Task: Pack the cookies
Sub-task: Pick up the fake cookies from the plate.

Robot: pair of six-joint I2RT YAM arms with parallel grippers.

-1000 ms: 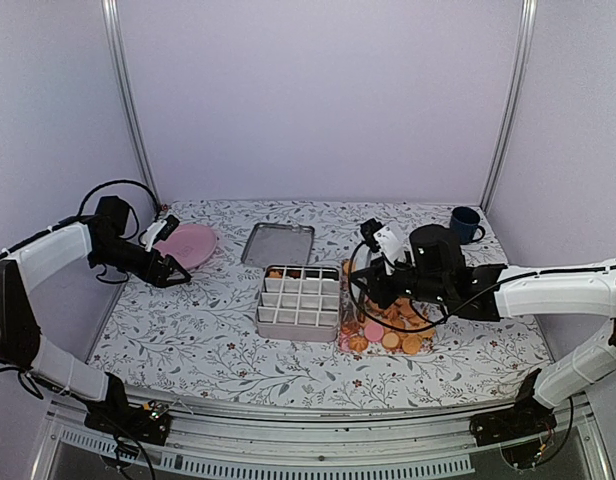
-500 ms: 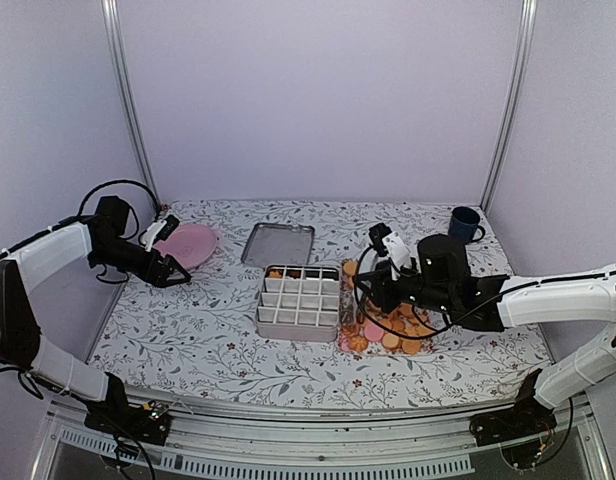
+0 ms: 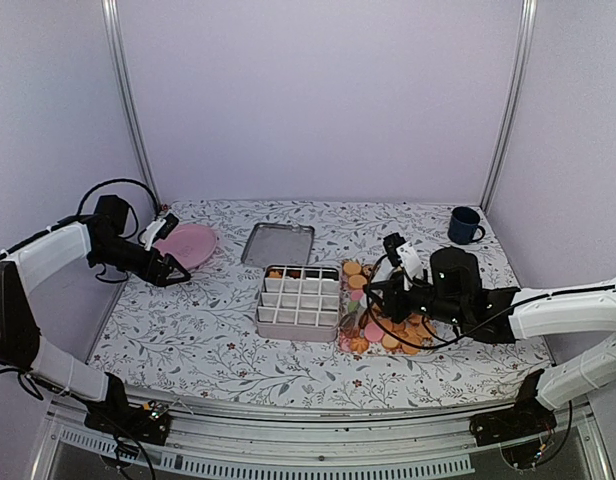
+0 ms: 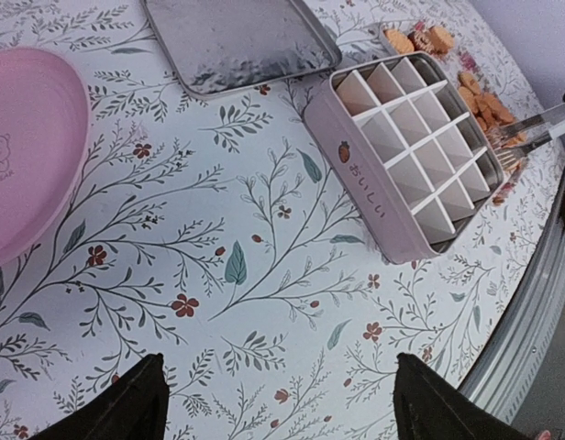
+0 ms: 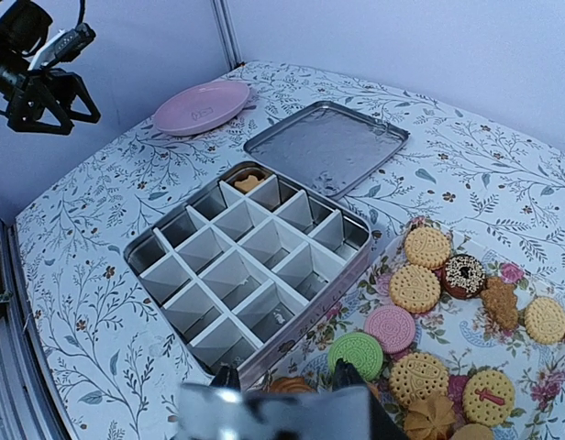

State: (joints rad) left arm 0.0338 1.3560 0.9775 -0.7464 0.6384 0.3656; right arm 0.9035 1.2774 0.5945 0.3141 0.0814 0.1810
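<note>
The cookies [image 3: 391,340] lie on a floral tray to the right of a pink compartment box [image 3: 296,330]. In the right wrist view the cookies [image 5: 414,288] are mostly golden, with a pink one, a green one and a dark one. The box [image 5: 310,316] holds a cookie [image 5: 247,181] in a far compartment; its other compartments look empty. My right gripper [image 5: 284,376] is closed on a metal utensil above the tray's left side, and appears in the top view [image 3: 371,292]. My left gripper [image 4: 282,412] is open and empty over the tablecloth, left of the box [image 4: 365,174].
A pink plate [image 3: 188,243] lies at the back left beside my left gripper [image 3: 176,272]. The box's metal lid [image 3: 278,243] lies behind the box. A dark blue mug [image 3: 465,224] stands at the back right. The floral tray [image 5: 515,273] touches the box's right side.
My right arm has moved slightly right over the cookie tray. The left arm has not moved.
</note>
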